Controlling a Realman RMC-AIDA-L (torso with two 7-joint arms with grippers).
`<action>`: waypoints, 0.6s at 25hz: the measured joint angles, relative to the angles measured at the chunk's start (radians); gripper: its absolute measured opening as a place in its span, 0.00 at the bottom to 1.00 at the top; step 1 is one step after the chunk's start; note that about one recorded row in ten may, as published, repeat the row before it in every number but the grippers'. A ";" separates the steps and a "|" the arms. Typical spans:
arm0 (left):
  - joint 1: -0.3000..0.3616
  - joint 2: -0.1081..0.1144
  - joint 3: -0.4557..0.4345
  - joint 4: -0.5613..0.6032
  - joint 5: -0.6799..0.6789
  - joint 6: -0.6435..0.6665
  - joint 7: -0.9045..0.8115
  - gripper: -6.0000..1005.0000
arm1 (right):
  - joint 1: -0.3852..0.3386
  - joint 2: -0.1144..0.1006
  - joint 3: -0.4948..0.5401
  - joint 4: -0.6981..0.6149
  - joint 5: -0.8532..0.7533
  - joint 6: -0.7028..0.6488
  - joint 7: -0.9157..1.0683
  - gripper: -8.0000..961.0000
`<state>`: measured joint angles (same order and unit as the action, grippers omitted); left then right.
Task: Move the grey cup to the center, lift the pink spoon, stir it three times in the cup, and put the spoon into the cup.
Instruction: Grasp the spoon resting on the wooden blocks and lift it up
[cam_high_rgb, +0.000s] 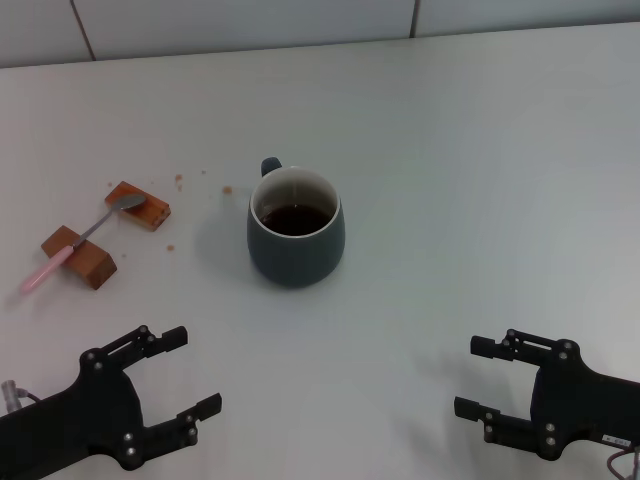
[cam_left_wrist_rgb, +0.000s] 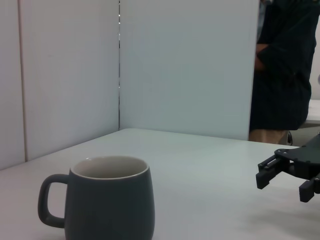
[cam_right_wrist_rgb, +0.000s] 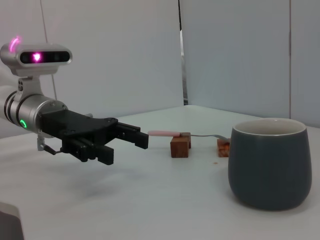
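The grey cup (cam_high_rgb: 296, 227) stood mid-surface (cam_high_rgb: 480, 180). Left of it, the pink spoon (cam_high_rgb: 80, 240) lay across two blocks (cam_high_rgb: 80, 257). Both tools sat nearer, at the left (cam_high_rgb: 184, 372) and right (cam_high_rgb: 478, 377).

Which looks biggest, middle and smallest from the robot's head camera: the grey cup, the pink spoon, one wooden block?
1. grey cup, clearly biggest.
2. pink spoon, longer than a block but very thin.
3. wooden block, smallest; the other block looks about the same.

One grey cup (cam_high_rgb: 296, 228), one pink spoon (cam_high_rgb: 80, 240), two wooden blocks (cam_high_rgb: 138, 205) (brown), two grippers (cam_high_rgb: 196, 373).
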<state>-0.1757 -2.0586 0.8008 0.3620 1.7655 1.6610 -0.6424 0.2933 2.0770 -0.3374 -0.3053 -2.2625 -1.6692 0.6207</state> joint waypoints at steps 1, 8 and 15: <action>0.000 0.000 0.000 0.000 0.000 0.000 0.000 0.79 | 0.000 0.000 0.000 0.000 0.000 0.000 0.000 0.74; 0.001 -0.001 -0.024 -0.009 -0.011 0.040 -0.024 0.79 | 0.006 0.002 0.000 0.002 0.000 -0.002 -0.001 0.74; -0.059 0.022 -0.373 -0.004 -0.113 0.147 -0.701 0.79 | 0.009 0.003 0.000 0.006 0.000 -0.003 0.000 0.74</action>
<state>-0.2346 -2.0369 0.4278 0.3580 1.6523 1.8076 -1.3430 0.3026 2.0801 -0.3374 -0.2995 -2.2625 -1.6721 0.6211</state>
